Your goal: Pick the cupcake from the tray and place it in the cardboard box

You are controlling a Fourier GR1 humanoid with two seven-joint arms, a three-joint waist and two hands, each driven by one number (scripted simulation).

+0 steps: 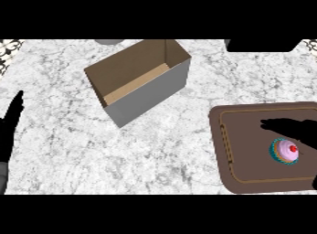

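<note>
A cupcake (287,151) with pink frosting, a red cherry and a teal wrapper stands on the brown tray (240,141) at the right. My right hand (310,137) hovers over the tray, fingers straight and pointing left, its palm just right of and partly over the cupcake; it holds nothing. The open cardboard box (142,77) stands at the upper middle of the counter, left of the tray. My left hand (4,132) rests at the left edge with fingers straight and pointing up.
The marble counter (87,151) spreads between box and tray. A dark object (262,45) sits at the back right edge, and a grey round thing (108,41) shows at the back.
</note>
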